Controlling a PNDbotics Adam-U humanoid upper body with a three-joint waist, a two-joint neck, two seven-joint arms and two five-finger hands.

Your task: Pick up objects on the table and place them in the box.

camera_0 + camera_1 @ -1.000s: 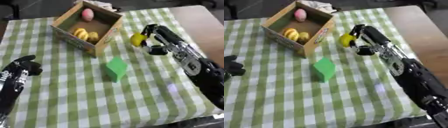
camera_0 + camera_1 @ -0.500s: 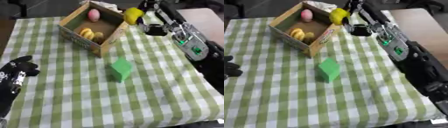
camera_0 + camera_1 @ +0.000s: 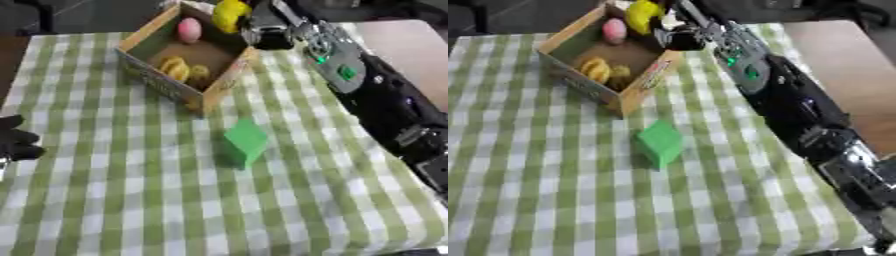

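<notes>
Nearest, on the checked cloth (image 3: 105, 200), a green block (image 3: 245, 142) is left to be picked up. The left hand (image 3: 16, 142) is seen idle at the left edge; its fingers can be made out. Farther off, the box (image 3: 147, 64) already holds yellow pieces (image 3: 179, 69) and a pink ball (image 3: 189, 30). Over its far corner a yellow object (image 3: 644, 14) is held pinched in the right hand (image 3: 677, 34), not yet released.

We see the box (image 3: 140, 56) at the far left-centre of the desk (image 3: 105, 200), with a pink ball (image 3: 189, 30) and other items inside. The block (image 3: 245, 141) lies nearer us, right of the box. The right robot hand (image 3: 262, 27) holds a lemon (image 3: 229, 14) above the box's far corner. The left robot hand (image 3: 16, 142) sits at the left edge.
</notes>
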